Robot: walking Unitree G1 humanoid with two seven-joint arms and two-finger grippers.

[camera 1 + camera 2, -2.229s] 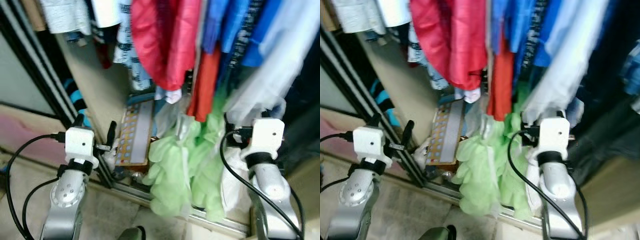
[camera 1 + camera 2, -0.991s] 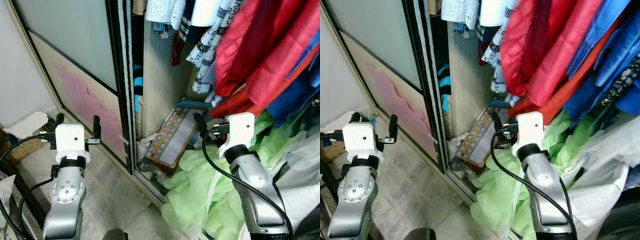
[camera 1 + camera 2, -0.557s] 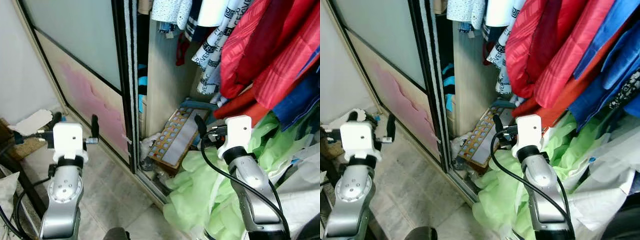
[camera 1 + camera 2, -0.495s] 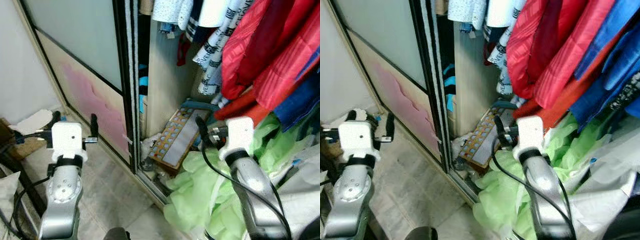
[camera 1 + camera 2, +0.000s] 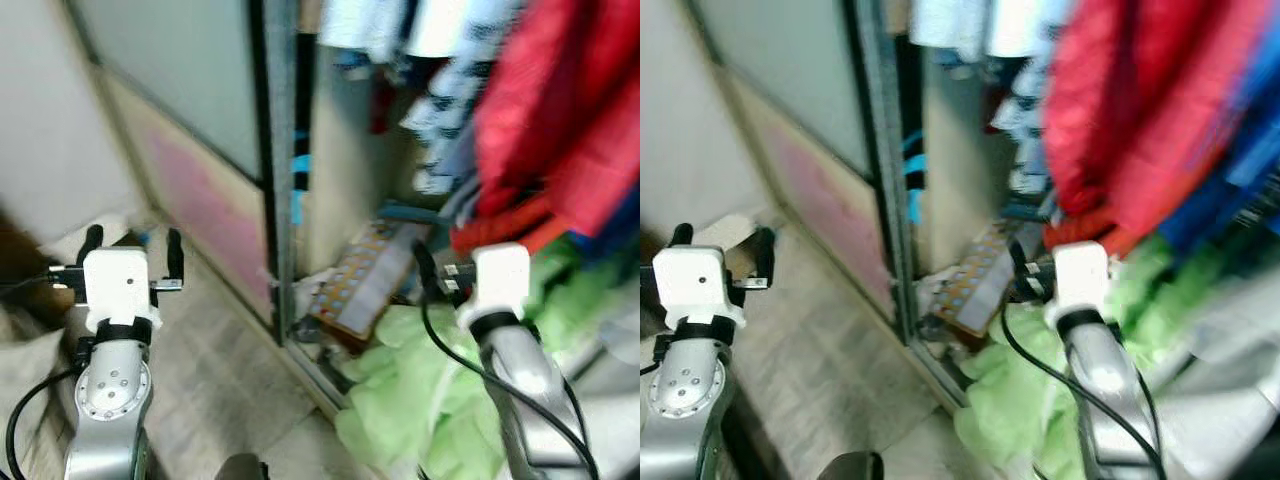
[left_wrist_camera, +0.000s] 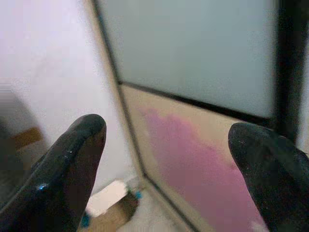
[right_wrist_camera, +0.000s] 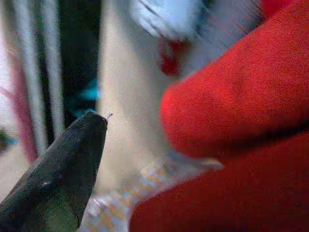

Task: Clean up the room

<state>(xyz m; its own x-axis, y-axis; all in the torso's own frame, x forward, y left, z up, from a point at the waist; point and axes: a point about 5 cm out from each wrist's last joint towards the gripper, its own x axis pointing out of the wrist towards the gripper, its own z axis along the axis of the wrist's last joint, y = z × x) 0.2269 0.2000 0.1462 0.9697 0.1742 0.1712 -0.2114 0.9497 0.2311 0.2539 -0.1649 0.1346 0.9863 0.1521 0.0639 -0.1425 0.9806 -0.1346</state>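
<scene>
Swinging left, my view has blurred; left gripper [image 5: 132,257] gapes empty near the sliding door [image 5: 205,100]. Right gripper [image 5: 432,272], fingers unclear, hovers above green cloth [image 5: 420,400] beside the tray [image 5: 365,280].

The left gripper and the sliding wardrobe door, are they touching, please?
Apart. In the left eye view the left gripper hangs over the floor, with bare tiles between it and the sliding wardrobe door.
</scene>
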